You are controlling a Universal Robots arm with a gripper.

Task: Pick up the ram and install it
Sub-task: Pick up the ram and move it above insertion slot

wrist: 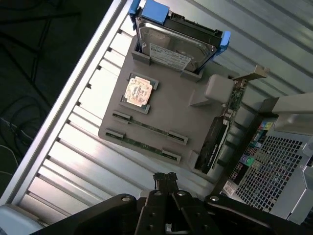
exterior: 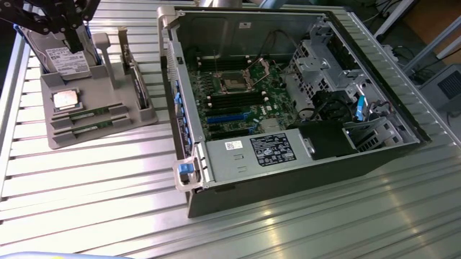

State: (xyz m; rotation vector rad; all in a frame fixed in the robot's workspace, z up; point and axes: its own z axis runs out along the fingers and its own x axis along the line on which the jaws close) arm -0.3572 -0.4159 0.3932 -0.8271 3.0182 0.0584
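On ribbed metal table [exterior: 86, 178], thin green ram [wrist: 149, 129] slotted in grey holder [wrist: 171, 107], gripper [wrist: 166, 178] clenched, empty.

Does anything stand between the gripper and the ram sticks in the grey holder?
Nothing visible does. The shut gripper hangs above the grey holder; both ram sticks lie uncovered in their slots, with open air between.
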